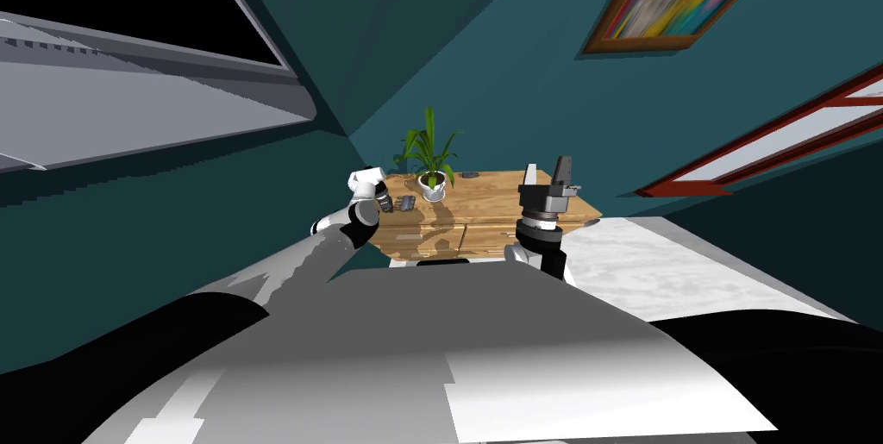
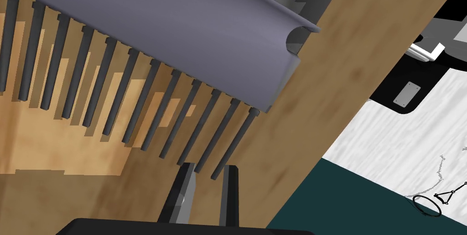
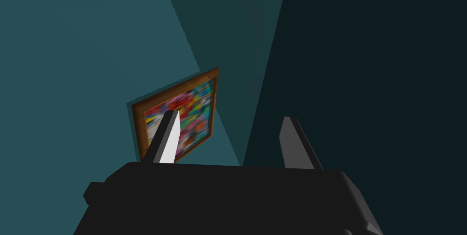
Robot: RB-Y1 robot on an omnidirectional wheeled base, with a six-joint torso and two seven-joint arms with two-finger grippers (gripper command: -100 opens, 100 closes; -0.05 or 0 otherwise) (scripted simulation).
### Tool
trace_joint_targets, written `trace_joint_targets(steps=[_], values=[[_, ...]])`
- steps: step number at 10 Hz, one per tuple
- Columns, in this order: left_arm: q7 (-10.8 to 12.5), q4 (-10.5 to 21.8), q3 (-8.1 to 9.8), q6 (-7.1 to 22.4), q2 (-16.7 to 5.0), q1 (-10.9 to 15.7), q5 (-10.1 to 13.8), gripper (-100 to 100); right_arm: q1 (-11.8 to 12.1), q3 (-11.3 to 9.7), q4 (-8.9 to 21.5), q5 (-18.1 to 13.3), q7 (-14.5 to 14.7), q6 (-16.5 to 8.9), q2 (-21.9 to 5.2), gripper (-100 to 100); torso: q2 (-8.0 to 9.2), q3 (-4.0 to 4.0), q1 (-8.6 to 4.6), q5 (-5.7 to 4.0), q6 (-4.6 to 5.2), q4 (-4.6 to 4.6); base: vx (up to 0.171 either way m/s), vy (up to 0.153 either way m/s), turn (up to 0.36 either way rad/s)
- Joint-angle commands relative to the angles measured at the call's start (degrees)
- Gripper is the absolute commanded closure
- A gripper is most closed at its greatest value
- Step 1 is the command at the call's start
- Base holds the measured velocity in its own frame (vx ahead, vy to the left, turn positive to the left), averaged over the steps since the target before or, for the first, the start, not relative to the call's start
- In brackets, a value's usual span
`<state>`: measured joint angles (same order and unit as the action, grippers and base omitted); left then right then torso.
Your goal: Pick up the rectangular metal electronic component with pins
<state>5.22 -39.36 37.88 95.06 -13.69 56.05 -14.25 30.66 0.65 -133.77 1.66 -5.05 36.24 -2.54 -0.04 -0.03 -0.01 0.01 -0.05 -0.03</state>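
The electronic component [image 2: 182, 31] is a grey rectangular block with a long row of dark pins, close in front of my left hand over the wooden table [image 2: 355, 31]. In the head view the component [image 1: 405, 203] is small and dark at the table's left edge, right beside my left gripper [image 1: 385, 203]. My left gripper [image 2: 209, 168] has its fingers drawn close together around the tip of the end pin. My right gripper [image 1: 546, 173] is raised above the table's right side, open and holding nothing [image 3: 230, 127].
A potted green plant [image 1: 431, 163] stands on the wooden table [image 1: 491, 197] just right of the component. A small dark object [image 1: 470, 175] lies behind it. A white marbled surface [image 1: 655, 266] stretches to the right; teal walls close in behind.
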Motion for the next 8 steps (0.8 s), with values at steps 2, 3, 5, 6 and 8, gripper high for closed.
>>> trace_joint_targets(steps=[2, 3, 5, 6, 8], values=[[-0.01, 0.00, 0.00, -0.01, 0.00, 0.00, 0.00, 100, 0.00, 0.00, 0.00, 0.00, 0.00, 0.00, 0.00, 0, 0.01, 0.00, 0.00, 0.00, -0.01, 0.00, 0.000, 0.000, 0.000], [-0.01, 0.00, 0.00, -0.01, 0.01, 0.00, 0.00, 0, 0.00, 0.00, 0.00, 0.00, 0.00, 0.00, 0.00, 0, 0.01, 0.01, 0.00, 0.00, -0.01, 0.00, 0.000, 0.000, 0.000], [-0.22, -1.41, 0.42, 2.46, -0.23, 1.18, -0.64, 100, 0.00, 0.00, 0.00, 0.00, 0.00, 0.00, 0.00, 0, 0.05, 0.05, -0.01, -0.03, 0.00, 0.05, -0.014, 0.003, -0.019], [-0.26, -1.69, 0.55, 3.14, -0.35, 1.61, -0.83, 100, 0.00, 0.00, 0.00, 0.00, 0.00, 0.00, 0.00, 0, 0.09, 0.07, -0.01, -0.02, -0.02, 0.05, -0.014, 0.004, -0.007], [-0.26, -1.82, 0.46, 2.88, -0.19, 1.30, -0.74, 0, 0.00, 0.00, 0.00, 0.00, 0.00, 0.00, 0.00, 0, 0.08, 0.06, -0.01, -0.01, -0.02, 0.03, 0.000, 0.000, 0.000]])
